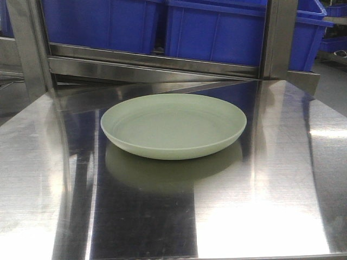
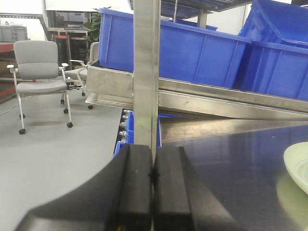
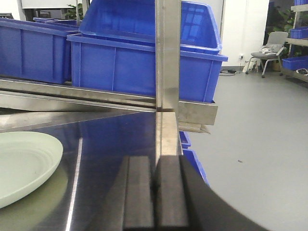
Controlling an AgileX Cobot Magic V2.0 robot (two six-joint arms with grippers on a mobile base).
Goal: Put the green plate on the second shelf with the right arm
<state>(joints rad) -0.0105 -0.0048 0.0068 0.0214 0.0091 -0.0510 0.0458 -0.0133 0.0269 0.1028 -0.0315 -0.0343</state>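
A: Where's the green plate (image 1: 173,125)?

B: Flat and right way up on the steel tabletop (image 1: 271,211), about mid-surface in the front view. It has nothing in it, and a dull reflection shows just under its near rim. Neither claw touches it.

A: Left claw (image 2: 153,175)?

B: Clenched, the black pads (image 2: 137,183) pressed face to face with nothing between them. It is held well above the tabletop's left edge. The plate is only a pale sliver at the far right of the left wrist view (image 2: 298,166), well apart from it.

A: Right claw (image 3: 155,190)?

B: Also clenched and empty, the pads (image 3: 139,192) meeting at a thin seam. It is near the tabletop's right edge. The plate lies off to its left (image 3: 24,161), apart from it.

A: Surroundings?

B: Blue plastic bins (image 1: 217,27) sit on the steel shelf rail (image 1: 152,59) behind the plate. A steel upright post (image 2: 146,72) stands straight ahead of each claw. A grey office chair (image 2: 41,67) is on the floor beyond the left side.
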